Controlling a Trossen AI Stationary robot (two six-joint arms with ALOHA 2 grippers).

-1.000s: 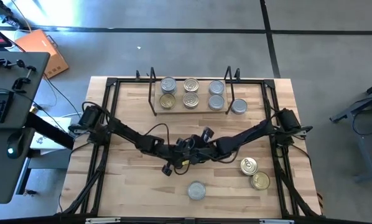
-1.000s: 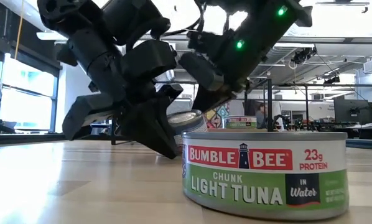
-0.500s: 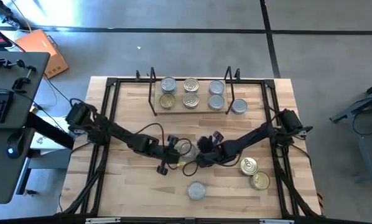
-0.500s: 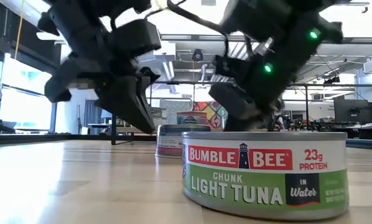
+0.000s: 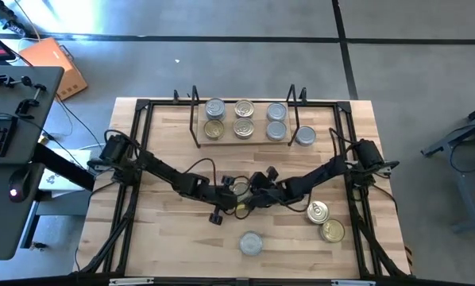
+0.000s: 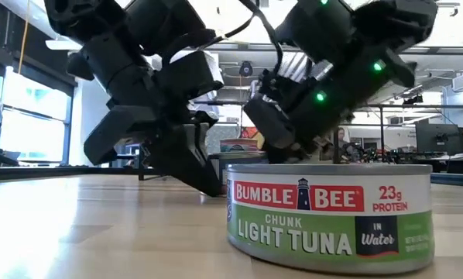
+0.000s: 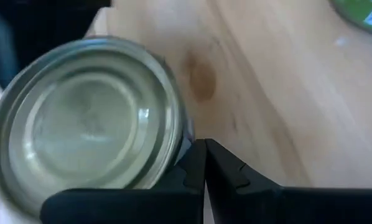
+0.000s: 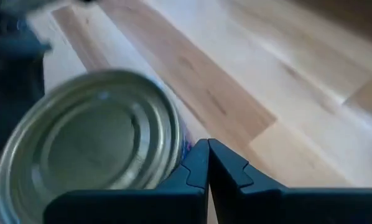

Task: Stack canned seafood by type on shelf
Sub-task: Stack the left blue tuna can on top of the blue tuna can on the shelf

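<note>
A silver-topped tin [image 5: 239, 188] stands upright on the table's middle. My left gripper [image 5: 227, 191] is shut at its left side and my right gripper [image 5: 252, 191] is shut at its right side. The left wrist view shows the tin's top [image 7: 89, 121], and so does the right wrist view [image 8: 89, 143]. On the shelf [image 5: 245, 140] at the far edge stand several tins, silver and gold. The low view hides most of the middle tin behind a Bumble Bee tuna tin [image 6: 328, 213]. My left gripper lays the outer side of one shut finger [image 7: 192, 165] against the tin's side wall [image 7: 185, 140], coming slanting down from the table's left. The tin stands flat on the table. My right gripper lays the outer side of one shut finger [image 8: 195, 163] against the tin's side wall [image 8: 183, 146], slanting down from the table's right.
A silver tin [image 5: 305, 137] stands on the table right of the shelf. Two gold tins [image 5: 318, 211] [image 5: 331, 230] lie near the right edge. The tuna tin [image 5: 251, 243] stands at the near edge. Black frame rails run along the table's sides.
Half a second ago both grippers stood apart, with the tin free on the table between them. My left gripper has since come back toward the right and my right gripper toward the left. Both, still shut, now lie against the tin's sides.
</note>
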